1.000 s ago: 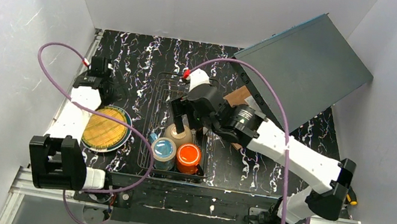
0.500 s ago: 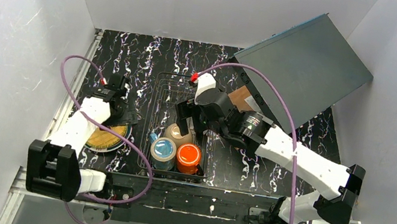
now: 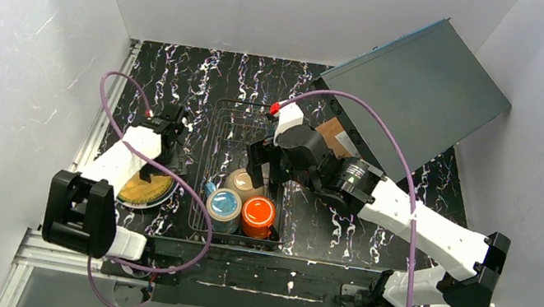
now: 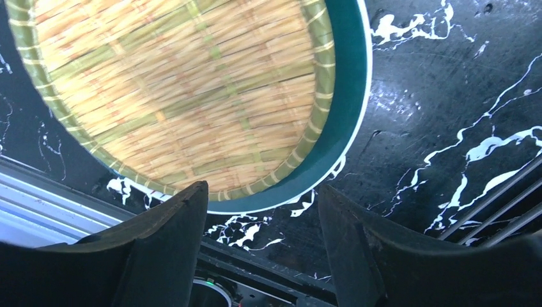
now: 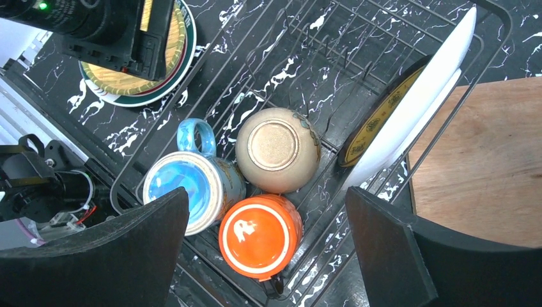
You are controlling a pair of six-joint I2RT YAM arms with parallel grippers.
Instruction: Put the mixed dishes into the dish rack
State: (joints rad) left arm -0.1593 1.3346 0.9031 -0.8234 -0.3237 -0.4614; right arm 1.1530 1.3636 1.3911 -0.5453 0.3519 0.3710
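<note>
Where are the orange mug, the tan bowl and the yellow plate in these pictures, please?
orange mug point(image 5: 261, 236), right wrist view, on its upturned base.
tan bowl point(image 5: 278, 148), right wrist view, on its upturned foot.
yellow plate point(image 4: 179, 89), left wrist view, on its woven-look centre.

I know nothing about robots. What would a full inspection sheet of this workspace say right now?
Surface: black white-veined table.
Job's things: dish rack holds blue mug, orange mug, tan bowl bottom-up, and white plate and dark yellow-rimmed plate on edge; woven-pattern plate lies flat on a larger teal plate, left of the rack.
Clutter: wooden board right of the rack.
Grippers: left gripper open, above the woven-pattern plate's edge; right gripper open, empty, above the mugs.
Cables: purple cable loops off each arm.
Surroundings: white walls; grey slanted panel far right.
</note>
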